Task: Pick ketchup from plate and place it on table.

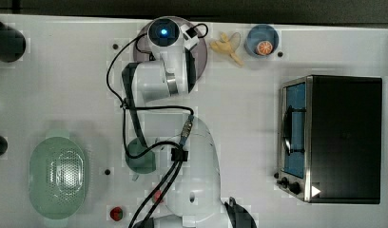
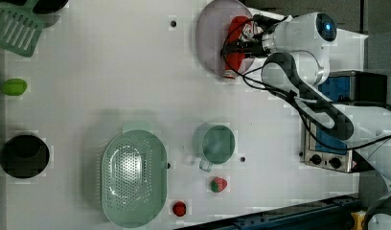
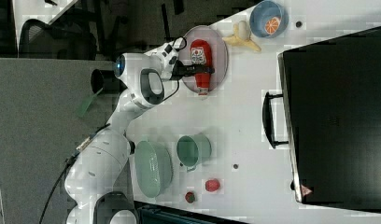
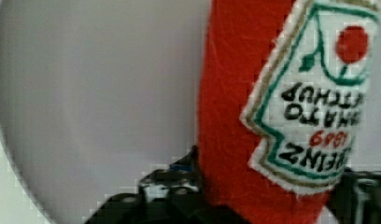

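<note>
The ketchup (image 2: pixel 234 62) is a slim red bottle with a white label. It lies flat on the pale mauve plate (image 2: pixel 210 38) at the table's (image 1: pixel 63 85) edge near the top view's top. In the right view the ketchup (image 3: pixel 203 83) reaches across the plate (image 3: pixel 221 44), and my gripper (image 3: pixel 200 71) crosses its middle. Close up in the wrist view, a dark finger presses each side of the ketchup (image 4: pixel 226 93) just below its label, over the plate (image 4: pixel 86 93). My gripper (image 4: pixel 268 198) is shut on the bottle, which still rests on the plate. From overhead, my arm hides most of the plate (image 1: pixel 201 54).
A blue bowl (image 1: pixel 262 40) holding an orange slice and a yellow toy (image 1: pixel 227 47) sit beside the plate. A black toaster oven (image 1: pixel 334 137) fills the top view's right. A green mug (image 1: pixel 140 159), a green perforated basket (image 1: pixel 56 175) and a small red lump (image 1: pixel 117 213) lie nearer the arm's base.
</note>
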